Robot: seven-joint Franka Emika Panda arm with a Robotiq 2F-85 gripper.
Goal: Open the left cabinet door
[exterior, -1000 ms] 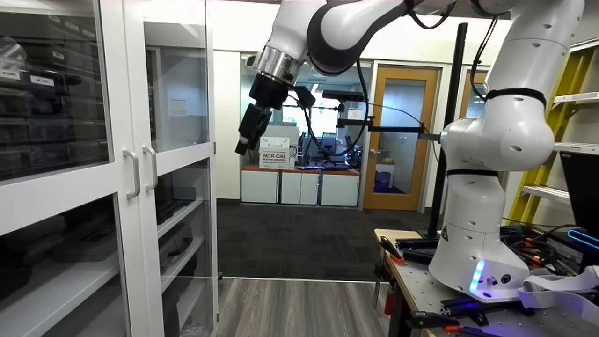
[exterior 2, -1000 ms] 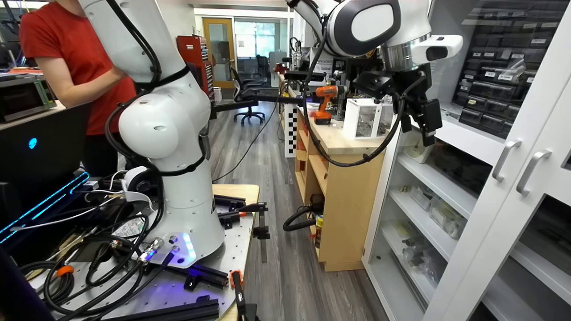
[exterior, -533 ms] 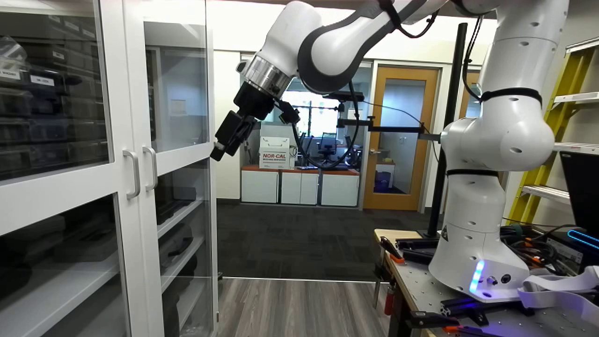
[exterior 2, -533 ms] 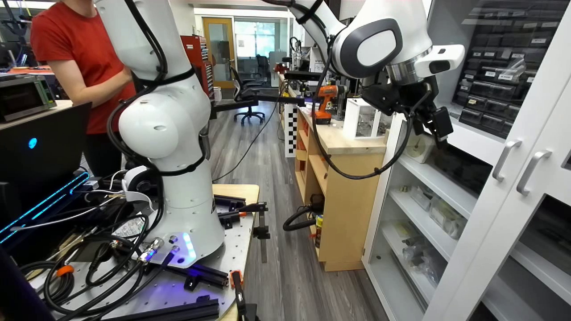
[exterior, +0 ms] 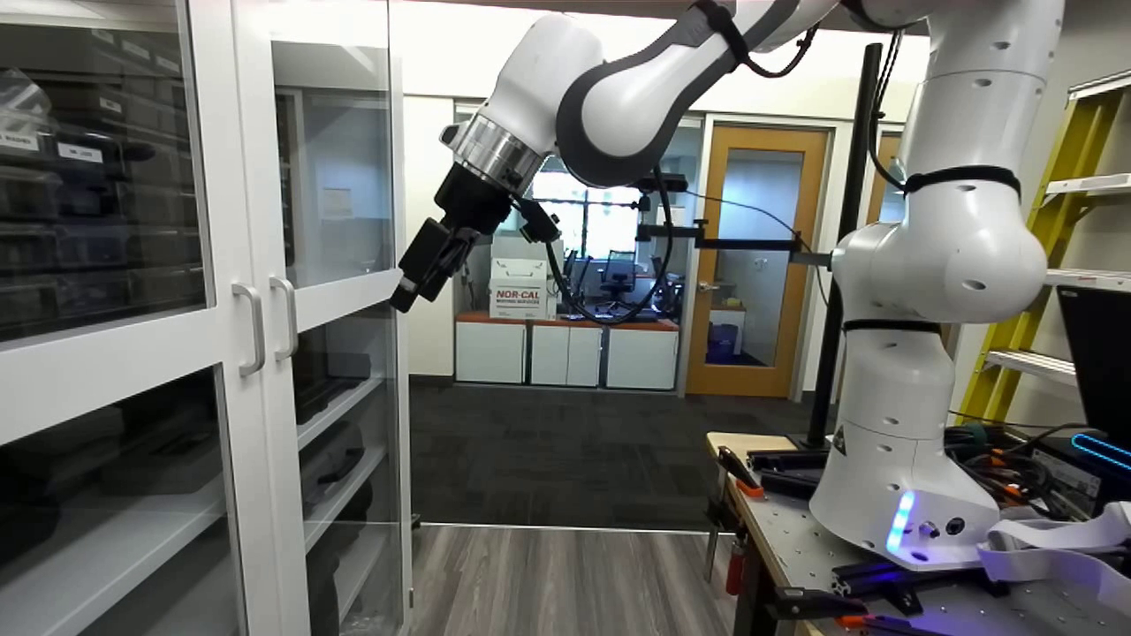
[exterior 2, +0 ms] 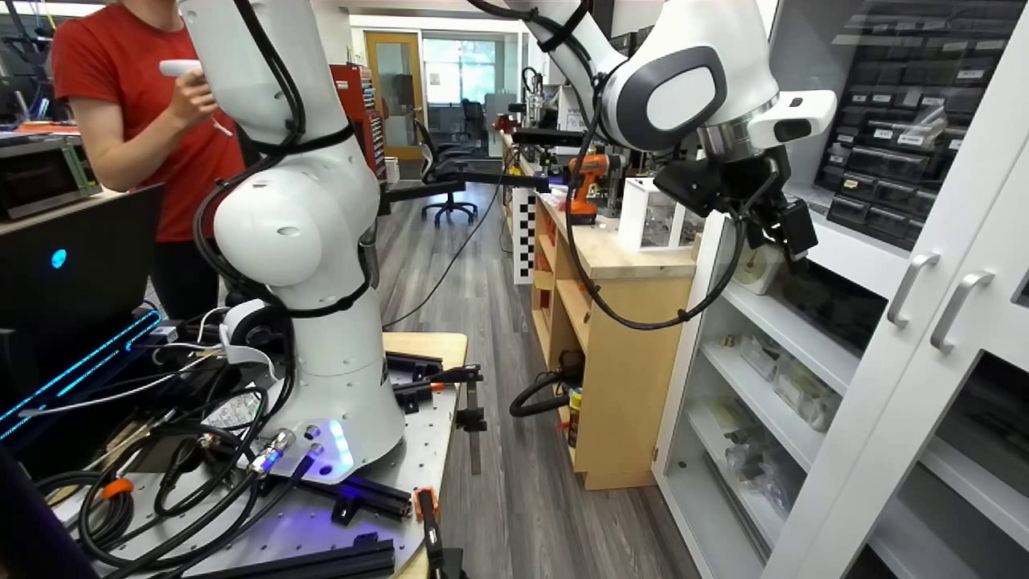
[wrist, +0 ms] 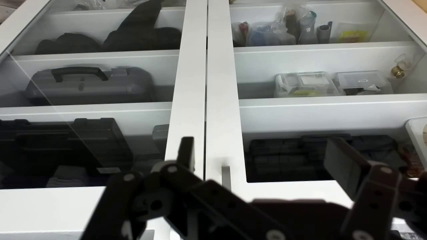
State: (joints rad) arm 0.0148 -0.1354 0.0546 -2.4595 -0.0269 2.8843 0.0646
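Time to reach for the handle (wrist: 226,177) on the left cabinet door (exterior: 106,367), closed and in front of the spread, empty gripper (wrist: 264,158). Line up with the handle halfway between the fingers (wrist: 340,165), go in slowly, squeeze tight, then pull back in a curve.

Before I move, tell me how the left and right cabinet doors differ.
Behind the left door sit clear boxes; behind the right door, a grey case. In the wrist view, the left door's handle shows in the gap of the open gripper; the right door's handle does not. Both doors look shut, white-framed and glazed.
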